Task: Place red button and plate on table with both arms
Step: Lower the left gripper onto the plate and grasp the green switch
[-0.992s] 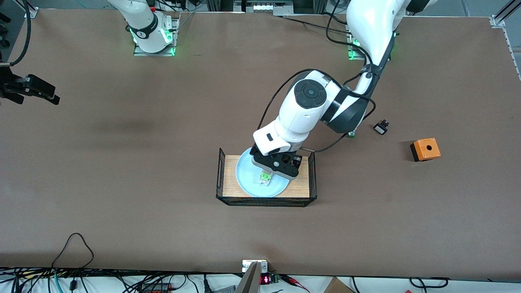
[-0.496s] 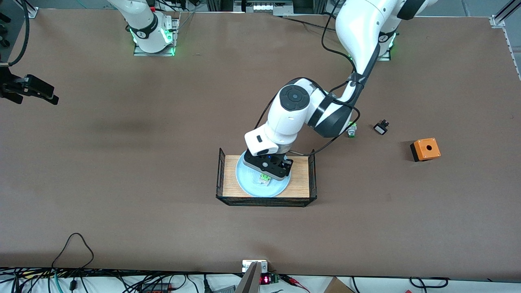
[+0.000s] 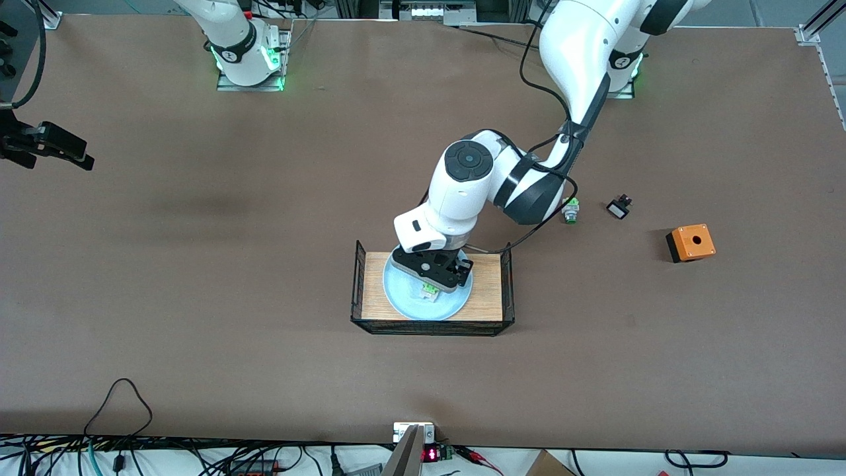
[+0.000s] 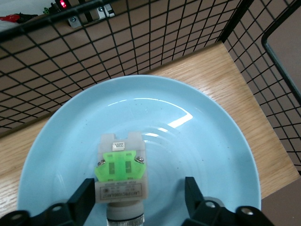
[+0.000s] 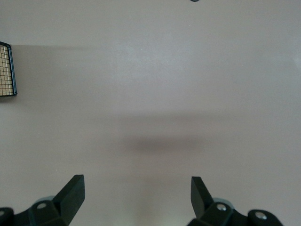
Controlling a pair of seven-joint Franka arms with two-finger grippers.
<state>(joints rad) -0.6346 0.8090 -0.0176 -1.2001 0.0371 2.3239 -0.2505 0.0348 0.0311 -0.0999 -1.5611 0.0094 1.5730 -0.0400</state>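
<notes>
- Nearest, the plain matte brown counter [image 3: 198, 344] carries a wooden-floored tray with black wire ends [image 3: 492, 297].
- Inside it lies the round pale-blue plate [image 4: 197, 136], bearing the white switch part with a green block, the red button [image 4: 120, 169].
- Left pincer [image 4: 138, 200] hangs released, fingers [image 4: 84, 200] straddling that button without touching.
- Right pincer [image 5: 136, 190] waits, spread wide, over bare counter at its arm's end.

We see the wide table [image 3: 198, 277] covered in plain matte brown, tangled black cables [image 3: 119, 456] along its near edge, and silver metal framing [image 3: 809, 30] at one corner.
</notes>
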